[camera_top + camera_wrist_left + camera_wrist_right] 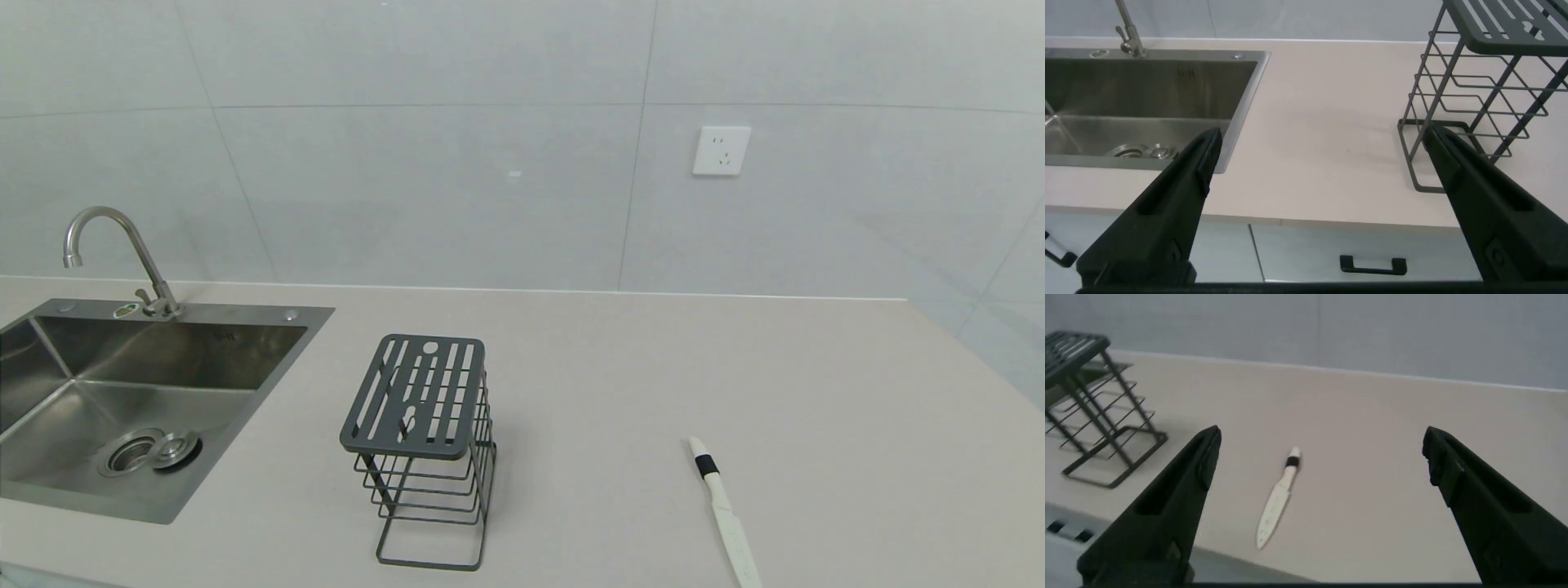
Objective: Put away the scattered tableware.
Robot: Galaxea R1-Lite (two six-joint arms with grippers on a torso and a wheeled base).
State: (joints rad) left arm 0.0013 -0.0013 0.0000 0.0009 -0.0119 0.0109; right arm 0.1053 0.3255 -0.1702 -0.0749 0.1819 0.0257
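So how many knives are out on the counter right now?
1. The knife lies flat on the counter, to the right of the rack, near the front edge. The rack's slots look empty; part of the sink is cut off, so more could hide there.

White knife and dark wire rack, well apart on the counter [620, 367].
The knife [723, 511] [1277, 502] lies flat near the front edge, its black-banded end toward the wall. The slotted-top rack [416, 396] [1490, 106] [1094, 408] stands upright near the sink [49, 392].
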